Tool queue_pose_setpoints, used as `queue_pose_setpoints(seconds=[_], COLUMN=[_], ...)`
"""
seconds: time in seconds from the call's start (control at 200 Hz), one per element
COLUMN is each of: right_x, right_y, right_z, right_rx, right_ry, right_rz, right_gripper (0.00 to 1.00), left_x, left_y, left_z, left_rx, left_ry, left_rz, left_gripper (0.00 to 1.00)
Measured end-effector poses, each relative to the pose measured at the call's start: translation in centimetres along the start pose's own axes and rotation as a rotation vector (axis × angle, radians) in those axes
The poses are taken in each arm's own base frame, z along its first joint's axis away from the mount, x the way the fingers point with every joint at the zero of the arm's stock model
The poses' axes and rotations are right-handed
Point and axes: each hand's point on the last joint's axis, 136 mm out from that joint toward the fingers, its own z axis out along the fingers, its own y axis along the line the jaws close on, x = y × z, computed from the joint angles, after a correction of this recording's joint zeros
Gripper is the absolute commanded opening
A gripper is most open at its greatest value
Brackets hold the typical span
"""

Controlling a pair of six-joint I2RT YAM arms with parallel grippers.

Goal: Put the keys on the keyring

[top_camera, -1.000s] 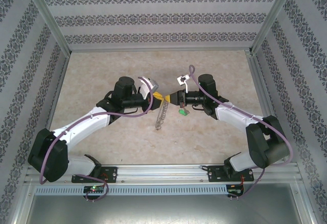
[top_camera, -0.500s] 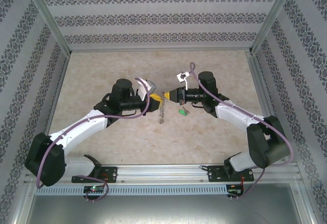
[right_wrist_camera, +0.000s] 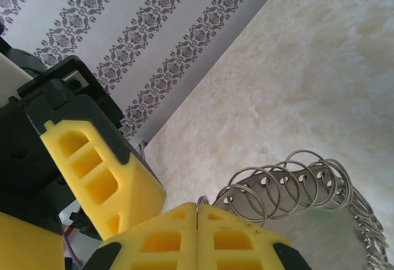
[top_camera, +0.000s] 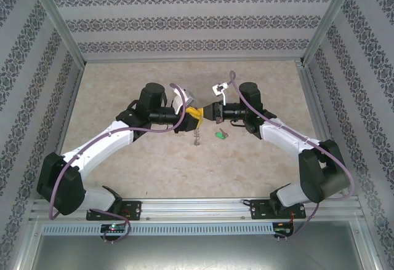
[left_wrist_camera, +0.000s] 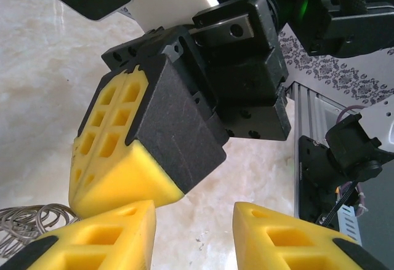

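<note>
Grippers nose to nose above the table [top_camera: 123,79] in the top view: left gripper [top_camera: 197,114] reaching in from 9 o'clock, right gripper [top_camera: 211,111] from 3 o'clock, tips all but touching.

Right's yellow pads [right_wrist_camera: 184,221] are pressed flat together, and the ring [right_wrist_camera: 295,181] springs out of that seam. It's pinched at one end, its wire loops fanning off toward 3 o'clock in the right wrist view. From above, the ring dangles toward 6 o'clock from the meeting point, a thin silvery strand. Whether its low end touches the table, I can't tell.

Left's jaws stand apart. In its wrist view the two yellow fingers [left_wrist_camera: 138,227] sit at the bottom edge with bare table between them and nothing in the gap. Right's closed tip hangs just beyond, at 11 o'clock, and a bit of ring peeks in at 8 o'clock.

Key [top_camera: 220,135], green head, lies on the table near the ring, at its 3 o'clock. That's about 5 o'clock from right's tips, apart from both grippers.
</note>
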Motion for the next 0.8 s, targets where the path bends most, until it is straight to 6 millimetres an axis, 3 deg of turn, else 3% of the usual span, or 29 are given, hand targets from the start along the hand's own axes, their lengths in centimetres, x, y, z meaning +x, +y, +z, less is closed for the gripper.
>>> queue_pose_setpoints(seconds=[0.799], right_x=[0.0], right_y=[0.3], right_z=[-0.2], right_rx=[0.003], right_ry=[0.004], right_rz=[0.007], right_gripper=[0.0], left_x=[0.3], left_y=[1.5], left_z=[-0.5], left_rx=[-0.036], left_ry=[0.026], left_rz=[-0.051], left_gripper=[0.41])
